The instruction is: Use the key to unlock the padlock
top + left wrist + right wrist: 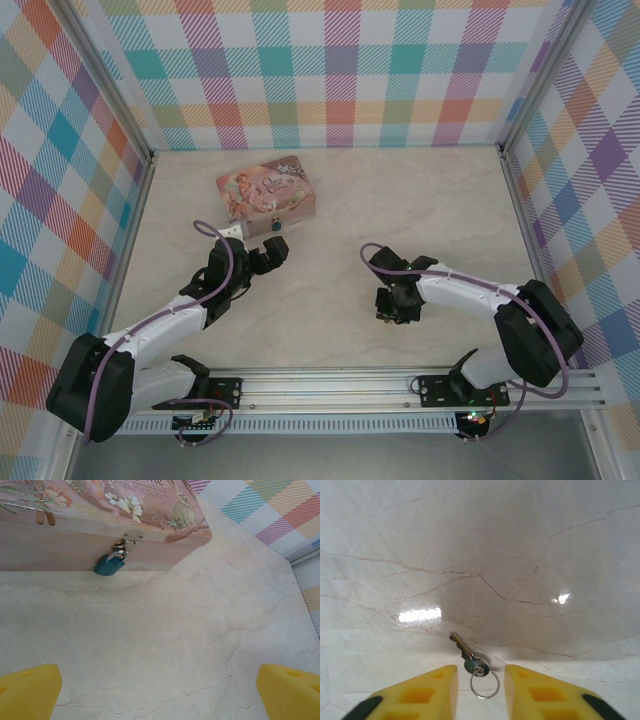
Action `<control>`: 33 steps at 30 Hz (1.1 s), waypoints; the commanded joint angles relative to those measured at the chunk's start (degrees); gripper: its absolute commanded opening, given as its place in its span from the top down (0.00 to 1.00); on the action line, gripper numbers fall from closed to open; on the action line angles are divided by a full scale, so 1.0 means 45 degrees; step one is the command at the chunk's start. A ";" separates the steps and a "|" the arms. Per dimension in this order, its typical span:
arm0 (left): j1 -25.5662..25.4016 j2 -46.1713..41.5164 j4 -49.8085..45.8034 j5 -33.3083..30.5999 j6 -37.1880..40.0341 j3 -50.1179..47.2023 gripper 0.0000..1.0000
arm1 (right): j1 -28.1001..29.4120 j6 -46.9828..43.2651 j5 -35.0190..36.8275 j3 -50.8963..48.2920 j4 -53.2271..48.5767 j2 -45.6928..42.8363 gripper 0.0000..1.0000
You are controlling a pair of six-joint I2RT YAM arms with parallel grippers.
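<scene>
Left end effector, wide open, faces the padlock hanging on the box's hasp. Right end effector (jaws slightly apart) straddles the key — lying flat on the table, ungripped.
</scene>
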 commanded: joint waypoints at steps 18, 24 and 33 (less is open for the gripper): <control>-0.0146 -0.0117 0.0162 -0.0195 -0.0025 0.0285 0.00 | 0.0055 -0.0929 -0.0894 0.0136 0.0088 0.0972 0.67; -0.0150 -0.0083 0.0182 -0.0217 -0.0029 0.0301 0.00 | 0.0055 -0.0924 -0.0923 0.0119 -0.0069 0.0953 0.76; -0.0151 -0.0097 0.0162 -0.0240 0.0005 0.0304 0.00 | 0.0055 -0.1019 -0.0848 0.0229 -0.0061 0.0962 0.85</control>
